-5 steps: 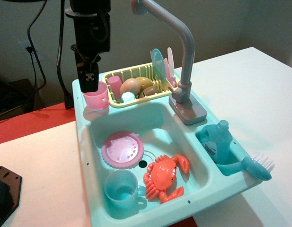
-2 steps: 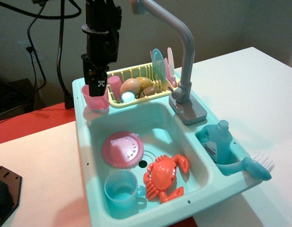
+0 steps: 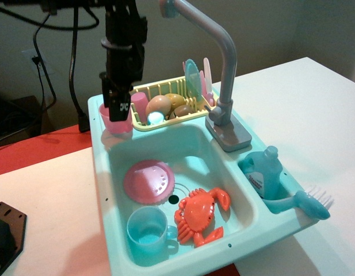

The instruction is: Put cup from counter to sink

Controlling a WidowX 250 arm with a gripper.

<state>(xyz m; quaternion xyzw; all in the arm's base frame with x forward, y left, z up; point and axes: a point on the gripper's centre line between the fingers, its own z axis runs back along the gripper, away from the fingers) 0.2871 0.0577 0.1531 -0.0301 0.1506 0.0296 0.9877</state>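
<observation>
Countertop work is narrowing to a single grasp at the back-left corner of the toy unit. Largest in view, the turquoise sink [image 3: 191, 144] is sitting with a pink strainer plate [image 3: 149, 181], an orange crab [image 3: 200, 215] and a light blue cup [image 3: 147, 231] already lying in its basin, the grey faucet [image 3: 223, 69] arching above. Behind it, the yellow dish rack [image 3: 165, 103] is holding its dishes. On the counter [image 3: 98, 106] ledge, the translucent pink cup [image 3: 115, 122] is standing upright, not yet lifted. The black gripper [image 3: 117, 107] is now sitting lower and further right than a second ago, its fingers reaching down at the cup's rim, one seemingly inside and one outside the wall. Whether the jaws are already pinching the wall cannot be told from this angle. Judging by the shift, the approach phase is ending and the grasp is beginning; the cup's position on the ledge is matching the earlier frames, so the carry to the basin is still ahead.
</observation>
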